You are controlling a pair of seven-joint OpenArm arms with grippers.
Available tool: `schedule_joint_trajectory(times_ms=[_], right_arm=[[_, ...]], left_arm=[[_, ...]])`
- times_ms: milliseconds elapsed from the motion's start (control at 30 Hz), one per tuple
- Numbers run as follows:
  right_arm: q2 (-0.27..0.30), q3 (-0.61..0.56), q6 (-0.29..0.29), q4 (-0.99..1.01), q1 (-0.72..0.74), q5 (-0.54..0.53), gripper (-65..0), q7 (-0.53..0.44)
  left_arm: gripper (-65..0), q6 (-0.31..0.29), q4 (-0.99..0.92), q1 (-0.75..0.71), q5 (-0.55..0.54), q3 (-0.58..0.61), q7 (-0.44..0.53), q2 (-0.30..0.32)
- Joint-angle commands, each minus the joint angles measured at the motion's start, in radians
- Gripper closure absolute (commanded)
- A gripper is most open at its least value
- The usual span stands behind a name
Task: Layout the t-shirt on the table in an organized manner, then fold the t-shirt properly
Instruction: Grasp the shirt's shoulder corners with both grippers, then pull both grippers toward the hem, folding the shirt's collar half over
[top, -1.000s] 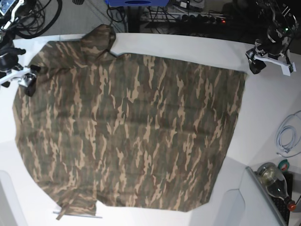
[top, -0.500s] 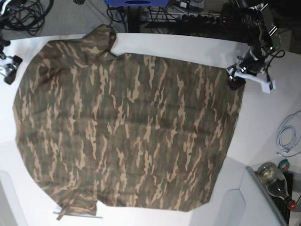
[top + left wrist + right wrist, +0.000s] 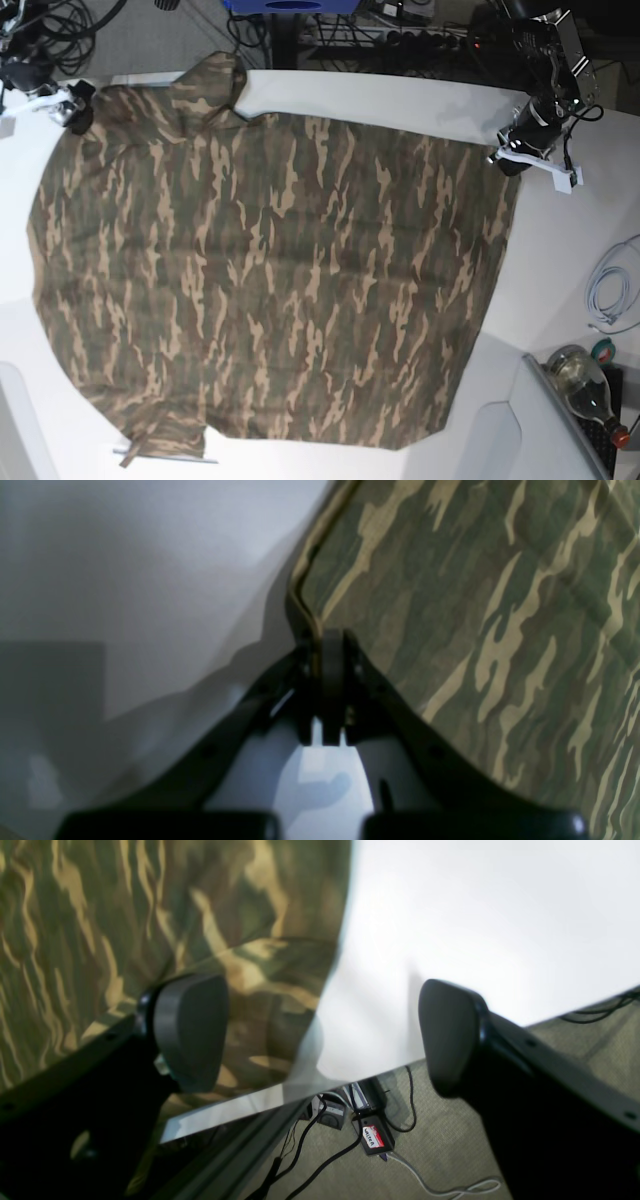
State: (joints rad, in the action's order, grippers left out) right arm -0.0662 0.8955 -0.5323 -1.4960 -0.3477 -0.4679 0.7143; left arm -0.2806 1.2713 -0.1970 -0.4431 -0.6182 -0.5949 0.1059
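The camouflage t-shirt (image 3: pixel 270 270) lies spread flat over most of the white table (image 3: pixel 570 230). In the base view my left gripper (image 3: pixel 508 160) sits at the shirt's far right corner. The left wrist view shows that gripper (image 3: pixel 327 642) shut on the tan-edged hem of the t-shirt (image 3: pixel 475 605), with bare table (image 3: pixel 125 580) beside it. My right gripper (image 3: pixel 75 105) hovers open at the shirt's far left corner. In its wrist view the gripper (image 3: pixel 320 1035) has one finger (image 3: pixel 190 1030) over the t-shirt (image 3: pixel 125 915) and the other finger (image 3: pixel 450 1035) over the bare white table (image 3: pixel 475 915).
A coiled white cable (image 3: pixel 610 290) and a glass bottle (image 3: pixel 585 385) lie at the table's right side. Black cables and a power strip (image 3: pixel 400 38) run behind the far edge. Floor cables (image 3: pixel 370 1135) show below the table edge under my right gripper.
My left gripper has closed on the shirt's far right corner hem. The right arm has swung from the table's left side up to the shirt's far left corner, still open.
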Motion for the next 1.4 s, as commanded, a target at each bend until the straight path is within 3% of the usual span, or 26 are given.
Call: schedule_joint_trajectory(times_ms=[0, 233, 433, 767, 867, 1167, 1367], right_arm=[[0.009, -0.016, -0.005, -0.012, -0.011, -0.016, -55.7, -0.015], [0.004, -0.129, -0.005, -0.010, -0.064, -0.016, -55.5, -0.015], [0.004, -0.155, -0.005, 0.013, -0.077, -0.018, -53.1, -0.015], [0.004, -0.157, -0.005, 0.021, -0.075, -0.019, -9.8, 0.012], [0.006, -0.152, -0.007, -0.012, -0.073, -0.021, -2.4, 0.060], [0.004, -0.148, -0.007, -0.242, -0.080, -0.021, -0.8, 0.285], [0.004, -0.154, -0.007, -0.274, -0.080, -0.022, -0.8, 0.310]], left_arm=[[0.0, 0.002, 0.009, 0.001, 0.003, -0.001, -0.006, 0.012], [0.0, 0.002, 0.009, 0.003, 0.005, -0.004, -0.006, 0.012], [0.0, 0.002, 0.009, 0.003, 0.005, -0.006, -0.006, 0.013], [0.0, 0.002, 0.121, -0.032, 0.005, -0.001, -0.007, 0.021], [0.0, 0.002, 0.158, -0.040, 0.005, 0.002, -0.009, 0.019], [0.0, 0.007, 0.318, -0.150, 0.005, 0.004, -0.009, 0.018], [0.0, 0.007, 0.341, -0.192, 0.000, 0.004, -0.009, 0.018]])
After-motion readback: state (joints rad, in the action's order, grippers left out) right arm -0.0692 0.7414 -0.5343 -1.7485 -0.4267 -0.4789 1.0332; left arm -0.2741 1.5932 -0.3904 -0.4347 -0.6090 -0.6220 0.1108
